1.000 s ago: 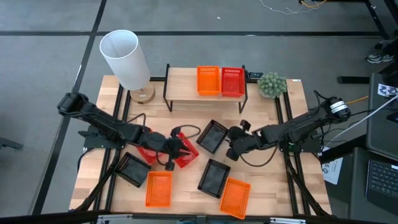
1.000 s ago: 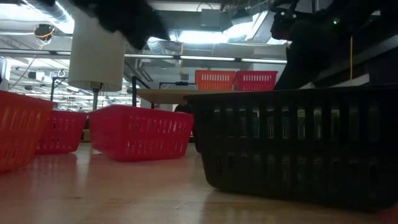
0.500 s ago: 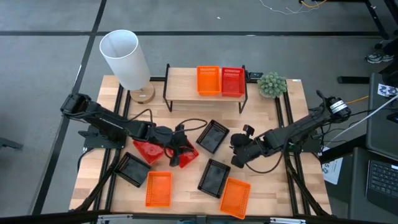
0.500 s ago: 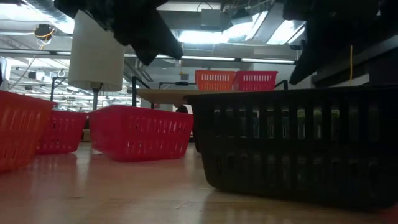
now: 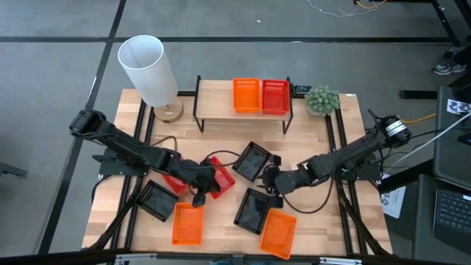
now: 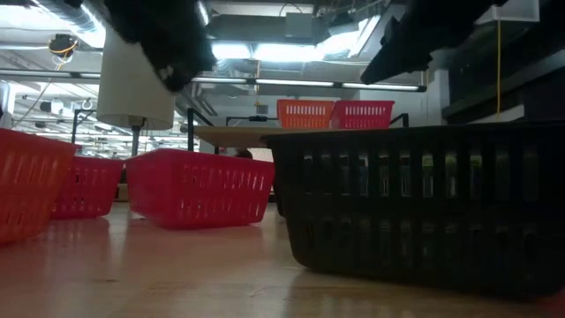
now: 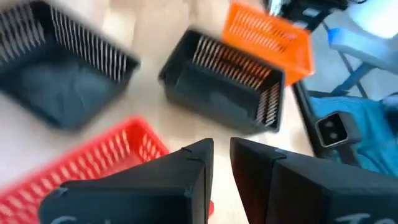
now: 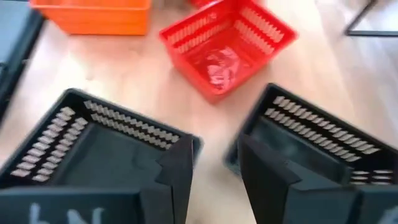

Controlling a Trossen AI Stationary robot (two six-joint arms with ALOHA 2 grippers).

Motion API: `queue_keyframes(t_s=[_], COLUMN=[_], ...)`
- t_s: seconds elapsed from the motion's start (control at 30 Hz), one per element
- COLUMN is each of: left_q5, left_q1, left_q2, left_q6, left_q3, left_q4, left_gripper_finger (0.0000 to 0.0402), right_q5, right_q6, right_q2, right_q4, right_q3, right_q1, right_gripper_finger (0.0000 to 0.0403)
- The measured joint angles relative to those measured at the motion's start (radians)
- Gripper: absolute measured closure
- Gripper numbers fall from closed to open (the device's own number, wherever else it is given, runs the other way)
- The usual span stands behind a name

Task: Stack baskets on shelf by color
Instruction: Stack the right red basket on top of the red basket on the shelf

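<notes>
Near edge of the surface [image 5: 221, 228]: orange baskets [image 5: 187, 223] and a black basket [image 5: 253, 210], rigid slotted plastic, thin walls. Right gripper [image 5: 269, 182] hovers between black baskets, fingers spread, empty; risk: a finger clips a rim and shoves it. Left gripper [image 5: 200, 193] near red basket [image 5: 219, 179], fingers slightly apart, empty. Far: shelf [image 5: 221, 99], pale wood, carrying one orange and one red basket.

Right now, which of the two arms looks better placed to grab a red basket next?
Probably the left. The left gripper sits beside the red basket, while the right gripper hangs between two black baskets, farther from it.
</notes>
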Motion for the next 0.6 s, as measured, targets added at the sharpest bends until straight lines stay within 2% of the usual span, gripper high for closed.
queue_keyframes(t_s=[0.1,0.17,0.4,0.5,0.6], left_q5=[-0.027,-0.051,-0.057,-0.114,-0.156], left_q1=[0.0,-0.005,-0.012,-0.02,-0.033], left_q2=[0.059,0.081,0.061,0.012,-0.03], left_q6=[-0.055,-0.066,0.019,0.09,0.153], left_q3=[-0.001,0.021,0.09,0.108,0.113], left_q4=[-0.021,-0.039,-0.263,-0.354,-0.365], left_gripper_finger=[0.0355,0.0355,0.0355,0.0355,0.0355], right_q5=[0.052,0.051,-0.168,-0.236,-0.279], right_q6=[0.038,0.031,-0.188,-0.283,-0.326], right_q2=[-0.008,-0.011,0.075,0.156,0.241], right_q4=[-0.073,-0.082,0.16,0.28,0.314], right_q3=[0.023,0.026,0.026,0.026,0.052], right_q1=[0.0,0.0,-0.035,-0.072,-0.106], right_gripper_finger=[0.0274,0.0274,0.0274,0.0274,0.0274])
